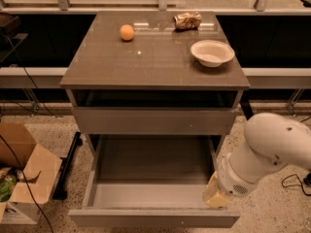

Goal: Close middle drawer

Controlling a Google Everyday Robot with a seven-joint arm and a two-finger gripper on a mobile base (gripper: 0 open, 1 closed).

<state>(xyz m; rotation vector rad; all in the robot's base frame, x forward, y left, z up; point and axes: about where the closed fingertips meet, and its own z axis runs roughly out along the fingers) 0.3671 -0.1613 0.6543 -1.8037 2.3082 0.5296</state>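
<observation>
The middle drawer (150, 171) of the grey cabinet is pulled far out towards me. Its light grey tray is bare and its flat front panel (155, 218) is at the bottom of the view. Above it another grey drawer front (155, 121) sits flush in the cabinet. My white arm (272, 147) comes in from the right. Its yellowish gripper end (216, 196) hangs over the drawer's front right corner, just behind the front panel.
On the cabinet top (155, 57) are an orange (127, 32), a crumpled snack bag (187, 20) and a white bowl (212, 52). An open cardboard box (22, 178) stands on the floor at the left, with cables nearby. A black cable (291, 181) lies at the right.
</observation>
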